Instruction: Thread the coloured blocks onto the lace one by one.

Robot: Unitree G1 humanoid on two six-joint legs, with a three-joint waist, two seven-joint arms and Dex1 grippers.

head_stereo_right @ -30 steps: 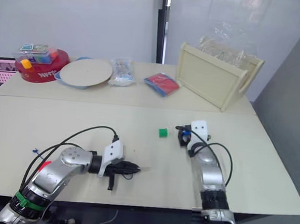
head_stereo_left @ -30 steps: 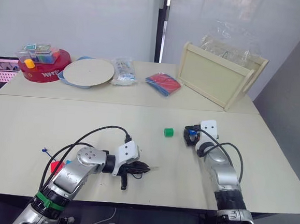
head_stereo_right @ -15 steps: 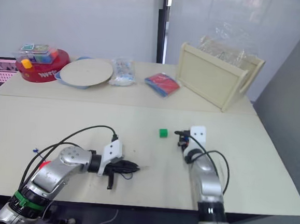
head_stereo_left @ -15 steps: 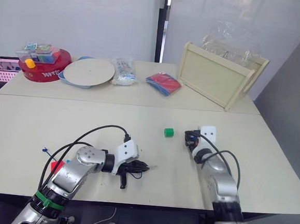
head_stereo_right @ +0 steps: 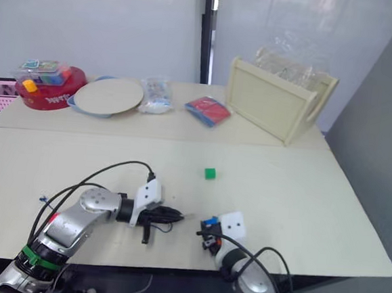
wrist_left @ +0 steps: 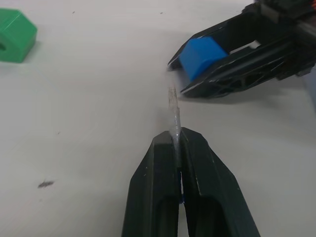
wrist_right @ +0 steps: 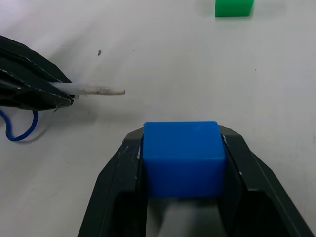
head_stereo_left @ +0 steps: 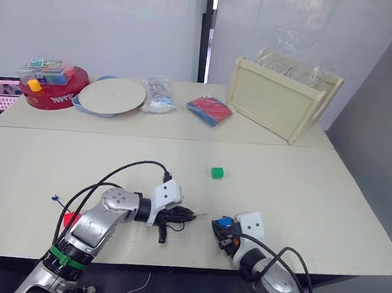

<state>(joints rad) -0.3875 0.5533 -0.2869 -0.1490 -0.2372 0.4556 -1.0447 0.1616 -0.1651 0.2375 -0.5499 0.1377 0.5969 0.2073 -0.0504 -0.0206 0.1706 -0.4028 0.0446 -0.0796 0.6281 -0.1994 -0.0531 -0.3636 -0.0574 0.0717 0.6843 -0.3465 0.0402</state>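
Left claw point(wrist_left: 177, 148) is pinched shut on the lace point(wrist_left: 174, 116), low over the surface point(head_stereo_left: 301, 195); the stiff pale tip juts forward from between its fingers, and a blue loop of cord lies just behind them in the right wrist view. Right claw point(wrist_right: 181, 148) faces it from close by, clamped on the blue block point(wrist_right: 181, 153), which fills the gap between its two fingers. That block sits just ahead of the lace tip and slightly off its line, the two near each other but apart. Farther out on the surface, beyond both claws, rests the green block point(head_stereo_left: 216, 172), alone. Beside the left arm, back toward its elbow, a red block point(head_stereo_left: 72, 219) lies partly hidden by the black cable point(head_stereo_left: 112, 174).
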